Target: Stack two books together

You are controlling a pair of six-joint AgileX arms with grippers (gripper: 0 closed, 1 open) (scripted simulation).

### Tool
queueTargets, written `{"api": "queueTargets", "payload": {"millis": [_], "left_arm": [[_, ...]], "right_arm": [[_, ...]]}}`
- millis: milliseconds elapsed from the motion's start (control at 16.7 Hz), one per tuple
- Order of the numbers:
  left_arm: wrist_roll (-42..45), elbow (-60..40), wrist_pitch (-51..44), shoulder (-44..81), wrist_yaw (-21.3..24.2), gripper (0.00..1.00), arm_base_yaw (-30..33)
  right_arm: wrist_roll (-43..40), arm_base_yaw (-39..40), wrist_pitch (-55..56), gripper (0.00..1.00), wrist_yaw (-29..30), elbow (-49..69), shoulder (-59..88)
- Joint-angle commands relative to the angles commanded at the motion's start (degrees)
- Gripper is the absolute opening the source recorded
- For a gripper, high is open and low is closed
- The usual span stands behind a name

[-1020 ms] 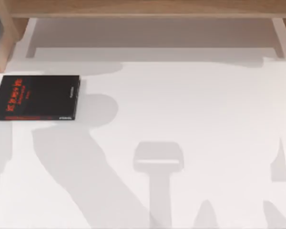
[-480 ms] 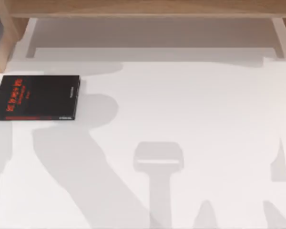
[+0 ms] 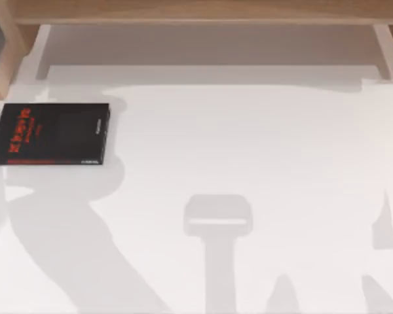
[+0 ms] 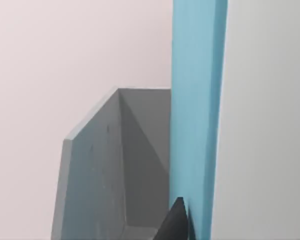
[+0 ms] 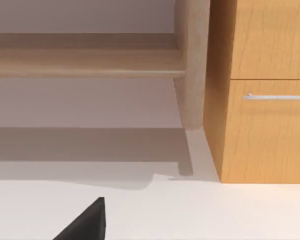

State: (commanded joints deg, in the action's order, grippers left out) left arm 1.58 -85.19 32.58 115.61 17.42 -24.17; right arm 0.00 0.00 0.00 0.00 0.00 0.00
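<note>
- One flat black rectangular book with red cover lettering (image 3: 50, 133) is being seen lying flat at the left edge of the white tabletop (image 3: 249, 150) in the top view, its long sides running across the table
- Broad grey shadows are being cast across the tabletop, one of them reaching up to the near edge of the black book
- A light wooden shelf unit (image 3: 203, 11) is being shown along the far edge of the table, with a wooden upright at the far left corner just beyond the black book
- A light-blue book (image 4: 196, 115) is being shown edge-on and upright in the left wrist view, against a pale background
- A dark fingertip (image 4: 176, 222) of the left gripper is being seen pressed against the light-blue book's face, so the book looks to be grasped by that gripper, though the second finger is hidden behind the book
- A grey angular panel (image 4: 97, 180) is being shown beside the light-blue book in the same view
- A dark fingertip (image 5: 85, 222) of the right gripper is being seen above the white tabletop in the right wrist view, facing a wooden cabinet with a metal drawer handle (image 5: 277, 96)
- Whether the right gripper is released or clenched cannot be told
</note>
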Motion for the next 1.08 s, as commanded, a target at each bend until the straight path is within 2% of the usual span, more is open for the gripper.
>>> {"api": "queueTargets", "payload": {"millis": [360,720,900,1080], "left_arm": [[-1.5,1.5,-1.0,-0.1,1.6,0.0,6.6],[-1.6,1.4,-1.1,0.0,1.7,0.0,7.0],[1.7,3.9,-0.6,-3.4,-0.6,0.0,7.2],[9.8,10.2,0.2,-10.3,-5.8,0.0,6.1]], "right_arm": [[0.0,0.0,0.0,1.0,0.0,0.0,0.0],[0.0,0.0,0.0,1.0,0.0,0.0,0.0],[0.0,0.0,0.0,1.0,0.0,0.0,0.0],[0.0,0.0,0.0,1.0,0.0,0.0,0.0]]}}
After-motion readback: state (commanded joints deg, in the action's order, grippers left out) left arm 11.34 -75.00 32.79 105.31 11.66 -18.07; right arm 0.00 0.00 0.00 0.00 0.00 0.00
